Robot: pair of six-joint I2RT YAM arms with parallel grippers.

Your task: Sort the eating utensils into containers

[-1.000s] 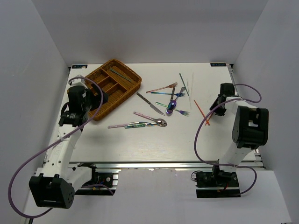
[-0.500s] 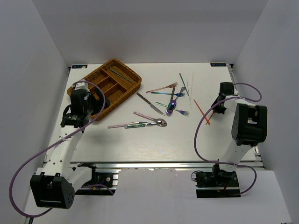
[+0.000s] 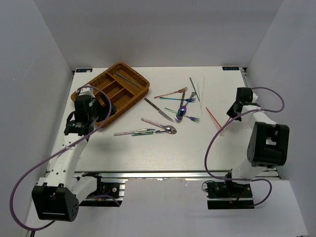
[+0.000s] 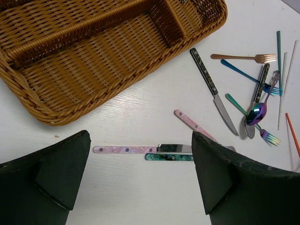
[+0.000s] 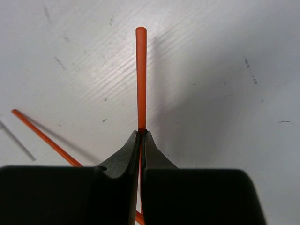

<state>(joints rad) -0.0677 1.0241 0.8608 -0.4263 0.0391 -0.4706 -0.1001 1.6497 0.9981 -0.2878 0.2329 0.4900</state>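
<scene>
Right wrist view: the right hand (image 5: 140, 133) is pinched shut on a red-orange chopstick (image 5: 141, 70), which runs straight ahead from between the fingertips.
Second chopstick: another red-orange stick (image 5: 44, 136) lies on the bench (image 5: 225, 56), left of the fingers and slanting away.
Left hand: the left hand (image 4: 140, 178) is spread wide above the bench and holds nothing.
Nearest utensils: a pink-handled piece (image 4: 126, 149) and a green-handled piece (image 4: 168, 157) lie side by side just ahead, between the two fingers.
Further utensils: a knife (image 4: 213, 89), a purple-blue spoon (image 4: 255, 112) and a rose-gold fork (image 4: 239, 57) lie ahead to the right.
Tray: the wicker tray (image 4: 28, 93) sits ahead to the left.
Tray contents: in the top view, a slim dark-green utensil (image 3: 127, 78) lies in the long far compartment.
</scene>
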